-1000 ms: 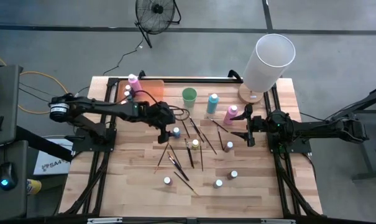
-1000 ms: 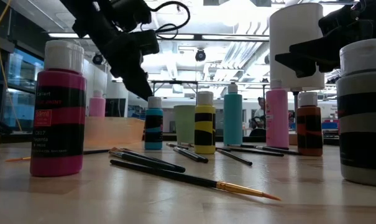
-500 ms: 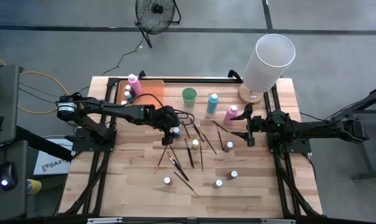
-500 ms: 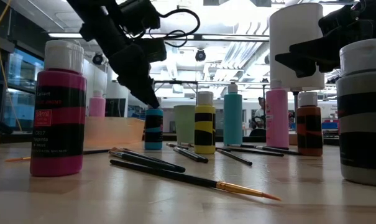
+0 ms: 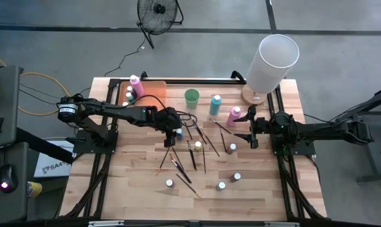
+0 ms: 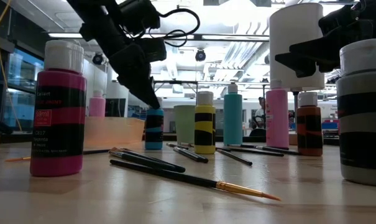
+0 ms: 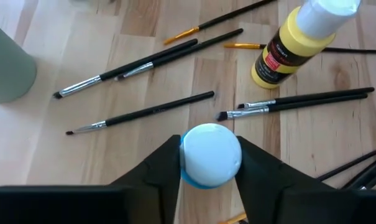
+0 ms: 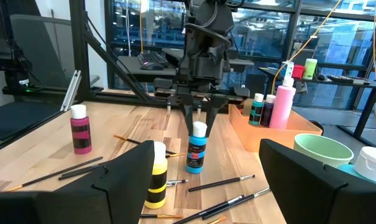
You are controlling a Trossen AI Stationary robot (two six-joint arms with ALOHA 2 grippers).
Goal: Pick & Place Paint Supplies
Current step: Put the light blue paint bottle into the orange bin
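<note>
The small blue paint bottle (image 7: pixel 210 155) stands upright near the middle of the counter, a little toward its left edge, among scattered brushes (image 7: pixel 141 112) and just beside a yellow bottle (image 7: pixel 299 40). The left gripper (image 5: pixel 176 131) is down over it, its fingers (image 7: pixel 160 168) against the pale cap on both sides, pinching it or on the point of doing so. The bottle is not yet off the wood. To do this well, I judge the grip should sit squarely on the cap, then rise straight up so the base clears the brushes before heading for the orange tray (image 5: pixel 153 90) at the far left corner. The right gripper (image 5: pixel 249 131) waits near the right edge, fingers spread, holding nothing.
</note>
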